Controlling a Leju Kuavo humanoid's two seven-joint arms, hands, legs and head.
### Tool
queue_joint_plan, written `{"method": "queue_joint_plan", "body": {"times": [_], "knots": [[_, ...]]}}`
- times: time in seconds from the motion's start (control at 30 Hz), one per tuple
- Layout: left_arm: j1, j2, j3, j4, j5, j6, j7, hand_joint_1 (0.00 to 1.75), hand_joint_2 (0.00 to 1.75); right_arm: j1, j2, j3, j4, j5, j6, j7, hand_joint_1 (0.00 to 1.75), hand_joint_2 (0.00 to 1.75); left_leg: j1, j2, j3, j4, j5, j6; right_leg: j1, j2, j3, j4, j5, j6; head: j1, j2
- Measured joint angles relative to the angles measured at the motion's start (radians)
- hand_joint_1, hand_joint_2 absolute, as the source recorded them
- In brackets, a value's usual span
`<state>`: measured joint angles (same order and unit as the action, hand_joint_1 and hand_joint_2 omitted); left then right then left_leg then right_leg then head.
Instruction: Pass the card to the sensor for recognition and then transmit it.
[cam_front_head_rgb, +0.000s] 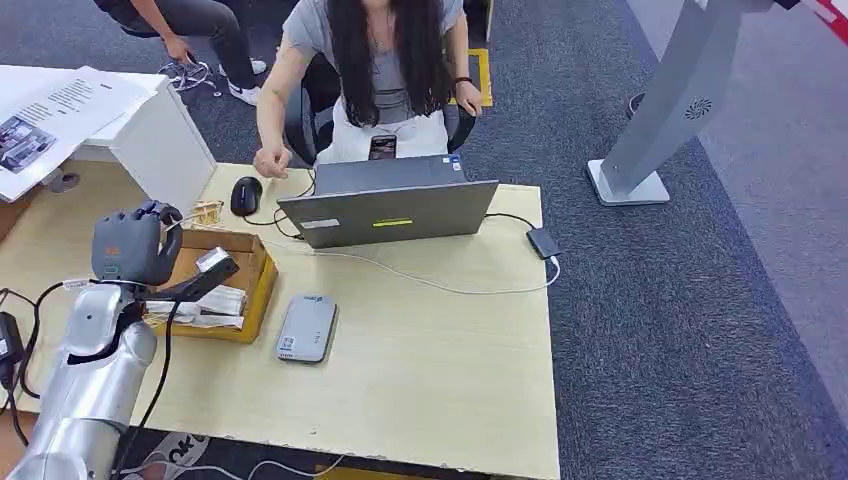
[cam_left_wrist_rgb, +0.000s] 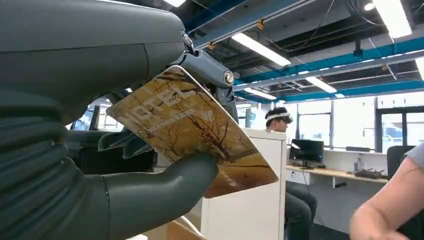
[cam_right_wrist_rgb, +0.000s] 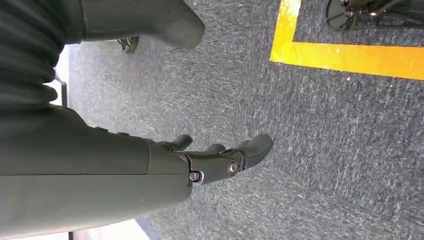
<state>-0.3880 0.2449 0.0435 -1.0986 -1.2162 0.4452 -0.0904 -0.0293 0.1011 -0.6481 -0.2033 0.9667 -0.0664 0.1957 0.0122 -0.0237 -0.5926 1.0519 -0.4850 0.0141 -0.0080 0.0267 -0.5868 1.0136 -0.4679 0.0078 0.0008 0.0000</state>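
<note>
My left hand (cam_front_head_rgb: 135, 245) is raised over the left side of the wooden table (cam_front_head_rgb: 430, 380), above a cardboard box (cam_front_head_rgb: 245, 285). It pinches a card (cam_front_head_rgb: 212, 266) between thumb and fingers. In the left wrist view the card (cam_left_wrist_rgb: 195, 135) is golden-brown with a bare-tree print, and the thumb (cam_left_wrist_rgb: 160, 187) presses on its face. The sensor, a flat grey reader (cam_front_head_rgb: 306, 327), lies on the table to the right of the box, lower than the card and apart from it. My right hand (cam_right_wrist_rgb: 220, 160) hangs over grey carpet with its fingers extended and nothing in them.
A grey laptop (cam_front_head_rgb: 390, 212) stands behind the reader, with a seated person (cam_front_head_rgb: 385, 70) at it and a black mouse (cam_front_head_rgb: 246, 195) beside it. A white cabinet (cam_front_head_rgb: 160, 140) is at the back left. A cable crosses the table towards an adapter (cam_front_head_rgb: 543, 242).
</note>
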Motion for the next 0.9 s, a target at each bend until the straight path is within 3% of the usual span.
{"method": "queue_joint_plan", "body": {"times": [0.17, 0.33, 0.53, 0.9], "knots": [[0.053, -0.027, -0.022, -0.044, -0.011, -0.017, -0.039, 1.75, 1.75, 0.0, 0.0, 0.0, 0.002, 0.0, -0.004, -0.002, 0.0, 1.75, 0.0, 0.0, 0.0, 0.0, 0.0, 0.0, 0.0, 0.0, 0.0, 0.0, 0.0, 0.0, 0.0, 0.0], [0.19, -0.09, -0.154, -0.212, -0.083, -0.05, -0.006, 1.75, 1.75, 0.0, 0.0, -0.007, 0.004, 0.0, -0.014, 0.0, 0.0, 1.75, -0.001, 0.0, -0.001, 0.0, -0.001, 0.0, -0.001, 0.0, 0.0, -0.001, 0.0, 0.001, 0.0, 0.0], [0.272, -0.119, -0.278, -0.334, -0.095, -0.051, 0.024, 1.75, 1.75, 0.0, 0.0, -0.022, 0.005, 0.0, -0.02, -0.002, 0.0, 1.75, -0.001, 0.0, -0.001, 0.0, -0.001, 0.001, -0.001, 0.0, 0.0, -0.002, -0.001, 0.001, 0.0, 0.0], [0.298, -0.134, -0.33, -0.374, -0.095, -0.056, 0.035, 1.75, 1.75, 0.0, 0.0, -0.034, 0.005, 0.009, -0.02, -0.002, 0.0, 1.75, 0.0, 0.0, 0.0, 0.0, 0.0, 0.0, 0.0, 0.0, 0.0, 0.0, 0.0, 0.001, 0.0, 0.0]]}}
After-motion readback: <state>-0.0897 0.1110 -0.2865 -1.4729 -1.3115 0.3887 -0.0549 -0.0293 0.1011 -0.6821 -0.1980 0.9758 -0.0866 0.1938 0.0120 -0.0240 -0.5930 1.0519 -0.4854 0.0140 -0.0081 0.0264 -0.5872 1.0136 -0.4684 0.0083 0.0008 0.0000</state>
